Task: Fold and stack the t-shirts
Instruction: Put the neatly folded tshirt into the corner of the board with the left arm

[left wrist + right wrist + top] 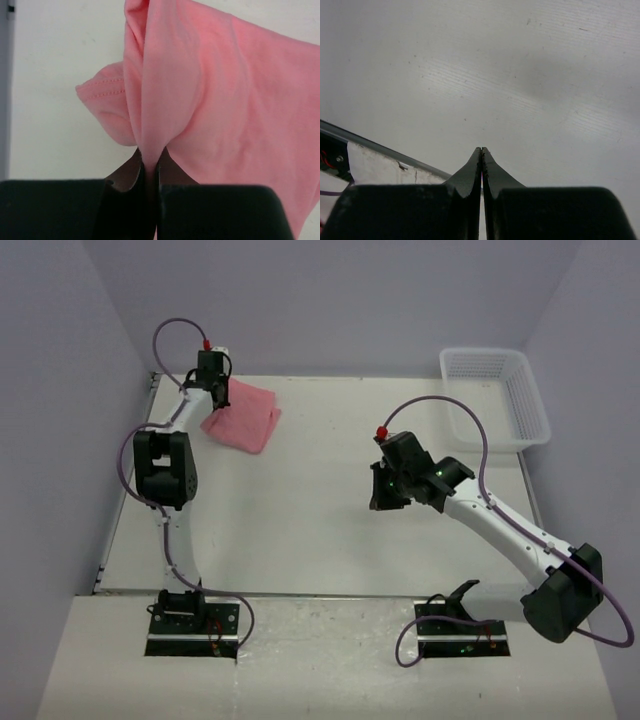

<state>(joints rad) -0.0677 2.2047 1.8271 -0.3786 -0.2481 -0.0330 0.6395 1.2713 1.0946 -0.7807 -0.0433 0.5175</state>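
A salmon-pink t-shirt [245,417] lies folded into a small bundle at the far left of the table. My left gripper [217,392] is at its far left edge and is shut on a pinch of its fabric. In the left wrist view the t-shirt [220,95] rises from between my fingers [150,159], with a hemmed edge sticking out to the left. My right gripper [380,502] is shut and empty over the bare table, right of centre. In the right wrist view the jaws [482,150] are pressed together with nothing between them.
A white plastic mesh basket [497,395] stands at the far right corner, with nothing showing in it. The table's left edge [130,470] runs close beside the left arm. The table's near edge [380,150] shows in the right wrist view.
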